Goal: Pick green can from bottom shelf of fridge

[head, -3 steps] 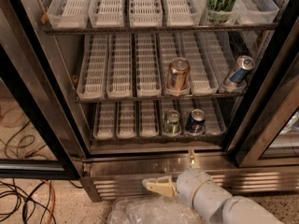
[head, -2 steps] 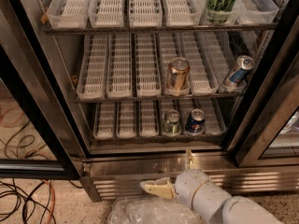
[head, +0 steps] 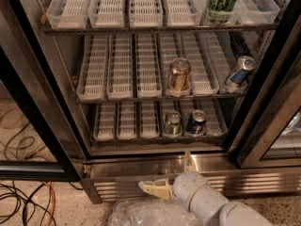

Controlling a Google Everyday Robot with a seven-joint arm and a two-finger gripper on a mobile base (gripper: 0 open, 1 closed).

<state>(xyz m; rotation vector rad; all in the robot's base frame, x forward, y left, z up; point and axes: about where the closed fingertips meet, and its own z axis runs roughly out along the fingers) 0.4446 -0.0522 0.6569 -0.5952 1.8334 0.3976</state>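
- Dull green with a silver top, the green can (head: 172, 124) stands upright in a white slotted lane tray on the bottom shelf (head: 127, 122) of the fridge (head: 117, 167), right of the shelf's middle.
- Just beside the green can, on its right, stands a blue can (head: 195, 122) of like size; whether the two touch cannot be told.
- The pincer (head: 164, 169) is low in the view, in front of the louvred steel base and outside the cabinet, below the level of the bottom shelf.
- The pincer is released: its two cream fingers are spread wide, one finger (head: 153, 189) pointing left along the base, the other pointing up toward the shelf edge, and nothing lies between them.
- The green can lies above and beyond the pincer, slightly left of the upward finger and well apart from both fingers.
- On the middle rack a copper-coloured can (head: 178, 74) stands upright, almost directly above the green can; a blue-and-silver can (head: 240, 71) leans tilted at that rack's right end.
- On the top rack a tall green-and-black can (head: 221, 1) stands at the right.
- Crinkled clear plastic (head: 148, 214) covers the surface below the pincer.
- Cables (head: 23, 201) lie on the floor at lower left, in front of the open black-framed glass door.
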